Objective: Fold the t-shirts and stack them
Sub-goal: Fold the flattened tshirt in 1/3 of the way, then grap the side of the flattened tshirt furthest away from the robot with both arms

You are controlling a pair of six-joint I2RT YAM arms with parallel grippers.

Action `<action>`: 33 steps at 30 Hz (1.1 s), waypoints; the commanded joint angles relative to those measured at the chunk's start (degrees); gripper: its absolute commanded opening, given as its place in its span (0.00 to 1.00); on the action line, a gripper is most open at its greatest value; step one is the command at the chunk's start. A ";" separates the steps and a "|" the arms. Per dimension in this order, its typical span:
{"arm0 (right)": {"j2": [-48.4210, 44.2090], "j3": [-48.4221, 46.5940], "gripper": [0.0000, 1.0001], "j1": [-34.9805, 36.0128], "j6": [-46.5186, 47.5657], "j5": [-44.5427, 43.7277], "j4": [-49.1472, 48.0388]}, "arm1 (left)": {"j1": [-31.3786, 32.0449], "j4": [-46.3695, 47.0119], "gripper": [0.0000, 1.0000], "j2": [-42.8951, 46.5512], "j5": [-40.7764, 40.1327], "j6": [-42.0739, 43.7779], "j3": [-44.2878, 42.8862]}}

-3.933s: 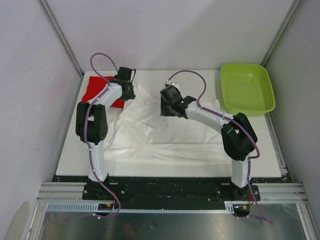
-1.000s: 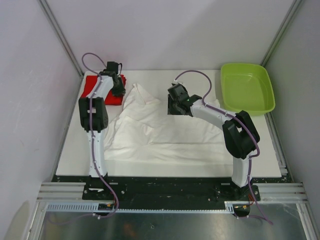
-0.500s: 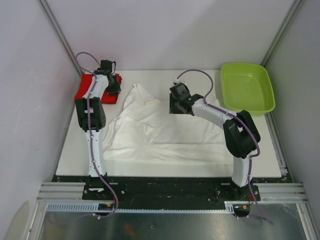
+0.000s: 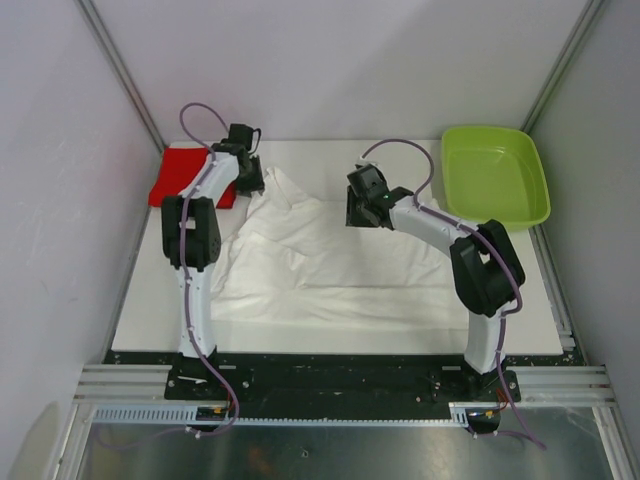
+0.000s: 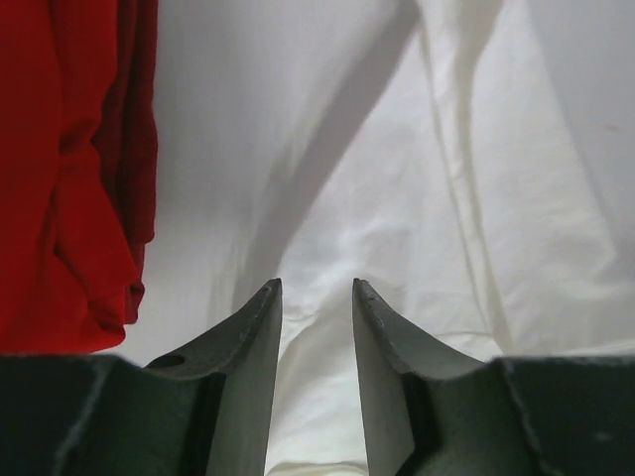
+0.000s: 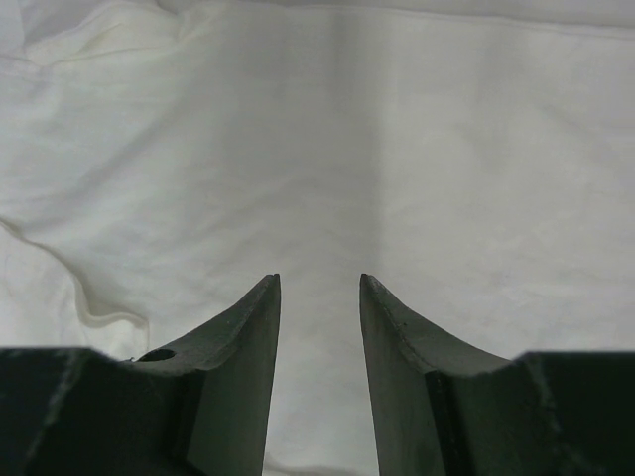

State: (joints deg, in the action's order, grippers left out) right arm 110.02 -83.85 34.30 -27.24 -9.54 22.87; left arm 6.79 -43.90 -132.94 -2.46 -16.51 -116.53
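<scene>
From the top view, we're seeing the white t-shirt [image 4: 320,265] lying spread and rumpled across the middle of the table [image 4: 330,335]. The red t-shirt [image 4: 180,185] is sitting folded at the far left corner. The left gripper [image 4: 250,180] is hanging right at the seam between the two, and the right gripper [image 4: 358,212] is hovering over the white one's far edge.

On the left wrist cam, the left gripper [image 5: 317,288] is standing about halfway open. We're looking at creased white cloth through the gap, with the red shirt off to the side, and the fingers aren't clamping anything we can make out.

On the right wrist cam, the right gripper [image 6: 319,280] is also sitting half open over plain white fabric, and it isn't gripping anything visible either.
</scene>
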 commanded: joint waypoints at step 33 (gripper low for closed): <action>-5.72 2.97 0.42 -1.30 0.06 -0.80 -0.15 | -0.65 0.32 0.31 4.58 -2.77 -0.62 7.17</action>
State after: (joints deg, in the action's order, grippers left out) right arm 107.13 -81.32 33.34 -27.29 -9.58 22.90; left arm 6.31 -44.07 -130.54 -5.61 -16.60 -109.47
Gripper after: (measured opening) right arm 0.425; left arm 0.326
